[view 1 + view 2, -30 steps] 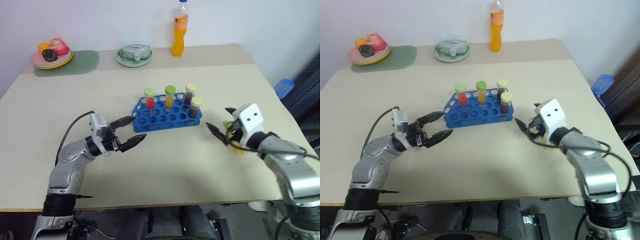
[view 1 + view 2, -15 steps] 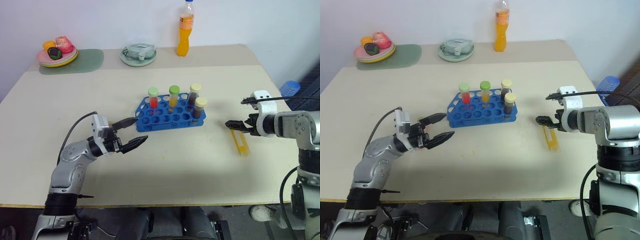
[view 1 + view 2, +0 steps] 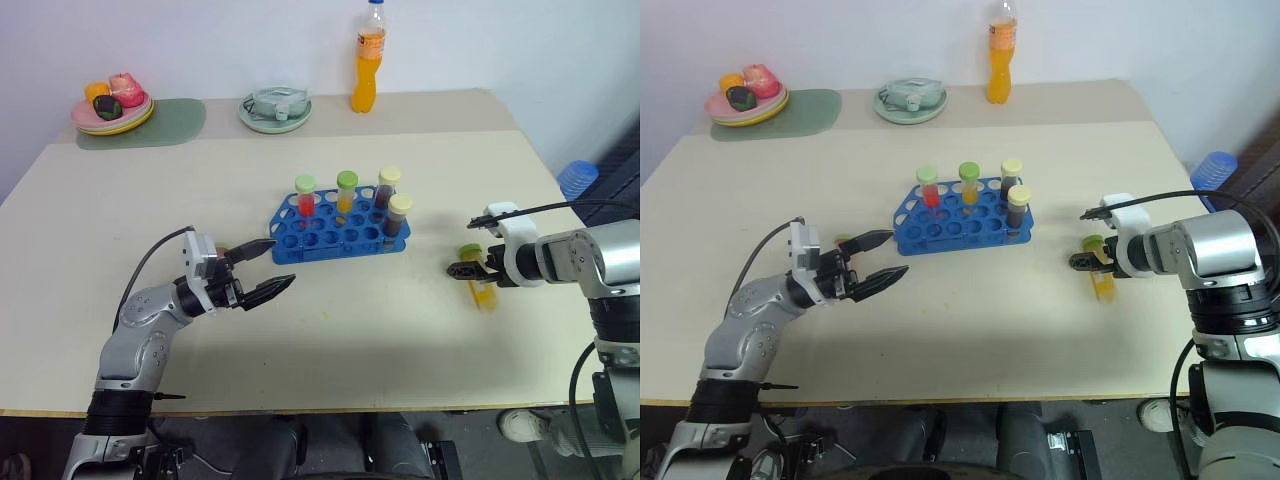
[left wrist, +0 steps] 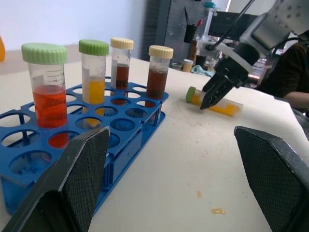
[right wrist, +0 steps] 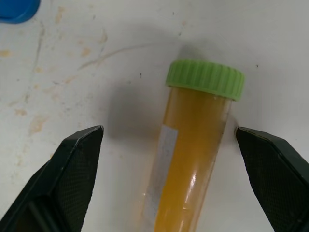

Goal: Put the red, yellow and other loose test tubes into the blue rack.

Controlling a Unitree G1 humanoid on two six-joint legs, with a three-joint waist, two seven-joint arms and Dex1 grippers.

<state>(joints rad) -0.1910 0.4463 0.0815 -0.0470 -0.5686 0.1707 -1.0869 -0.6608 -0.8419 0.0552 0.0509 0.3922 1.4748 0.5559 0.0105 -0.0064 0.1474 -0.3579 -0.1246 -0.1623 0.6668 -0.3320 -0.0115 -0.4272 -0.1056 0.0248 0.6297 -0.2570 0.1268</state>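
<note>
Since before, the right gripper (image 5: 169, 159) has been tilting downward, jaws spread, straddling the lying yellow tube (image 5: 190, 159); left gripper (image 3: 262, 270) hovering spread.

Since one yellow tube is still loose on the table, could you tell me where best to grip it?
Probably across the yellow tube's round body just below its green cap, coming from above: it lies flat, so the right gripper could straddle its sides.

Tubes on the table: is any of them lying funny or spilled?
Two are, one of them red and partly hidden behind the left gripper. A yellow tube lies flat on the table, right of the blue rack, where four others stand upright. The open right gripper hangs over it. Its green cap is on, and orange-brown spots and smears mark the table near it.
</note>
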